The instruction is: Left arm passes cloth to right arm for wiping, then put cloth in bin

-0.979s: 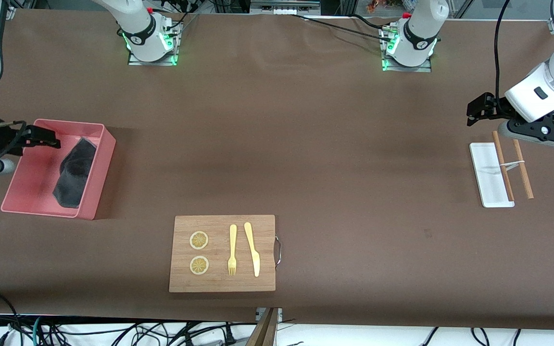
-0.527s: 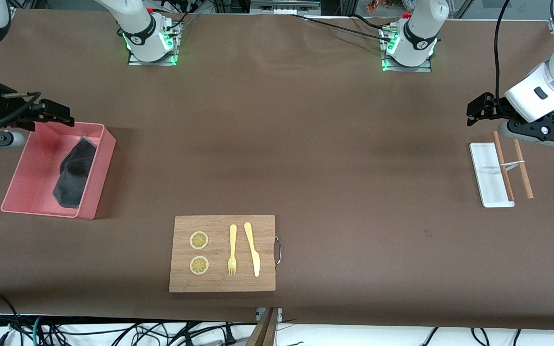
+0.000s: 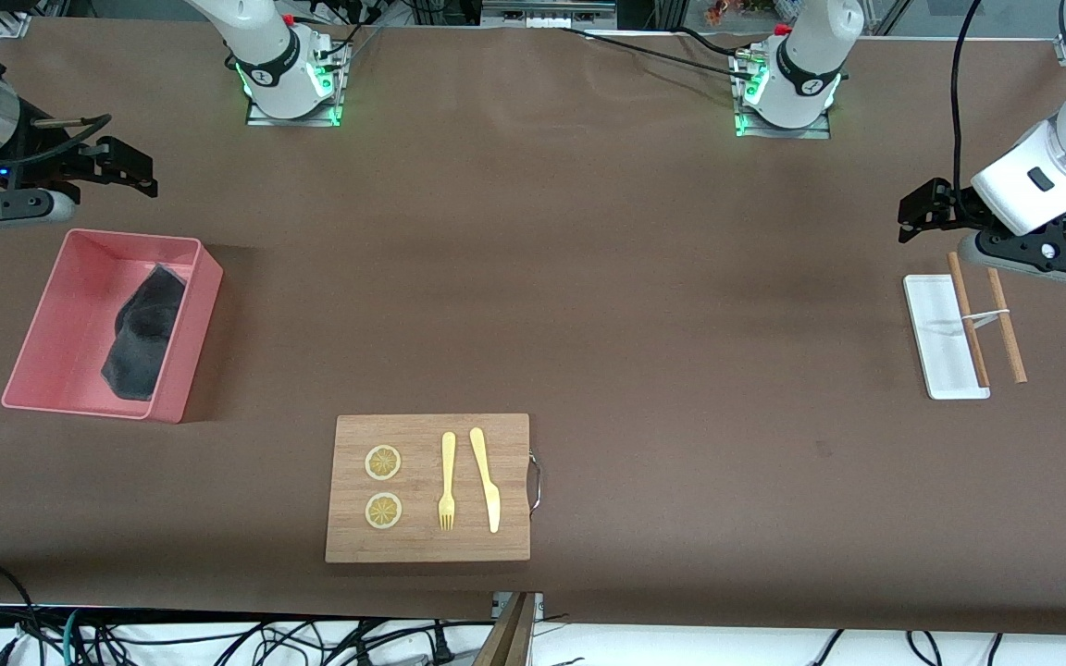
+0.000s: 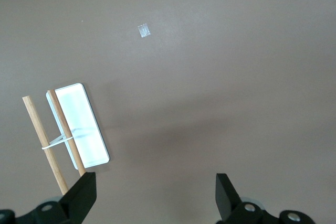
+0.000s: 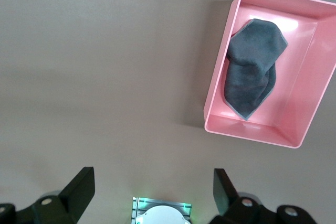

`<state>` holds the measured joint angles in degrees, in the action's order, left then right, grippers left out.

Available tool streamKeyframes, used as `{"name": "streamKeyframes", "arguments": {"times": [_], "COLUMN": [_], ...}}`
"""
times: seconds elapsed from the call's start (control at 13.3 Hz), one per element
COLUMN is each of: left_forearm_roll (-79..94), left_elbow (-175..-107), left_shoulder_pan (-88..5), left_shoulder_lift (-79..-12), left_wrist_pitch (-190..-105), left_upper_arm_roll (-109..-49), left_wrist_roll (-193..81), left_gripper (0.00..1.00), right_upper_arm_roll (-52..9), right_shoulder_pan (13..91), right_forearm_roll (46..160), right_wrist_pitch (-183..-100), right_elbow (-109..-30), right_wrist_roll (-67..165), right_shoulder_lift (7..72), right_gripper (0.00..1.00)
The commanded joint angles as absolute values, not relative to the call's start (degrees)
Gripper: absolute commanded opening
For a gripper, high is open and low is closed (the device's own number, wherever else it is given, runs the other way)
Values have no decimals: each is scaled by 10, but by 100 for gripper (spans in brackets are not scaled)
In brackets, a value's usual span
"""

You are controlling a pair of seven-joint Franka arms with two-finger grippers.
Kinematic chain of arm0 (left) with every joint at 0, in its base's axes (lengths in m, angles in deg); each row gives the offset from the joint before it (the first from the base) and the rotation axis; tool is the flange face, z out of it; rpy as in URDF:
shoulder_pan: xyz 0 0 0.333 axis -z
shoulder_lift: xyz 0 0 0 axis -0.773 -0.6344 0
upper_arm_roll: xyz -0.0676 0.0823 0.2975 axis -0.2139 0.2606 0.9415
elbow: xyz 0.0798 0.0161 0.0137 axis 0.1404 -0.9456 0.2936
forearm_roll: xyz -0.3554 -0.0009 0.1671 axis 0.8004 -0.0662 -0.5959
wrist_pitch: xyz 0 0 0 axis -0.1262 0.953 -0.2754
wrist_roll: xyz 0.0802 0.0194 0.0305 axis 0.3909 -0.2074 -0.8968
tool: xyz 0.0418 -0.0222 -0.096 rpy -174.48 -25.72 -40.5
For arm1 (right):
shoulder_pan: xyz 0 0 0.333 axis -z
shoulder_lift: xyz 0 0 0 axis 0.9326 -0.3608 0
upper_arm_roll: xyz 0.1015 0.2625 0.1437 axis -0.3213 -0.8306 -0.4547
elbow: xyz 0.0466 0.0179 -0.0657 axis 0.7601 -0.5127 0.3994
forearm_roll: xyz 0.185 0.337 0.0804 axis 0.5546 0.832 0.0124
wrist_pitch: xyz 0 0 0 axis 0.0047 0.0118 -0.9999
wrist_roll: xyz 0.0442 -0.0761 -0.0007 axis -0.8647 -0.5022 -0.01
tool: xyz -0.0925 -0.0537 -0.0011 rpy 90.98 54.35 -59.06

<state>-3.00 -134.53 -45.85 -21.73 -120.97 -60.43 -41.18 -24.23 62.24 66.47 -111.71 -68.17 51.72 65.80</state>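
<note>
Cloth lies in the bin, both grippers empty.

The cloth (image 3: 144, 331) sits crumpled inside the pink bin (image 3: 38, 319), against the wall toward the table's middle. The right gripper (image 3: 130, 174) hangs over bare table just past the bin's edge nearest the robot bases, fingers (image 5: 79, 190) spread wide, holding nothing. The left gripper (image 3: 917, 211) hangs near the white tray (image 3: 938, 342) and two wooden sticks (image 3: 986, 319), fingers (image 4: 84, 195) wide apart and touching nothing.

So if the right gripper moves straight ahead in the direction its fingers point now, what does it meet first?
Probably only bare brown table: the open right gripper points down at it, beside the pink plastic bin holding the dark grey cloth. Depth is uncertain.
</note>
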Motion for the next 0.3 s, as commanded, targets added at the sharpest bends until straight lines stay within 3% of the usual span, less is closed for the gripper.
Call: {"name": "streamKeyframes", "arguments": {"times": [0.0, 0.23], "left_forearm_roll": [-25, -25], "left_elbow": [-1350, -1350], "left_shoulder_pan": [-458, -458], "left_shoulder_lift": [-212, -212], "left_wrist_pitch": [-1215, -1215], "left_upper_arm_roll": [-604, -604], "left_wrist_roll": [-415, -415], "left_gripper": [100, 100], "right_upper_arm_roll": [-257, -258], "right_shoulder_pan": [639, 638], "right_forearm_roll": [656, 656], "right_wrist_pitch": [-1125, -1121], "right_elbow": [-690, -681], "right_wrist_roll": [522, 522], "right_shoulder_lift": [666, 663], "right_gripper": [100, 100]}}
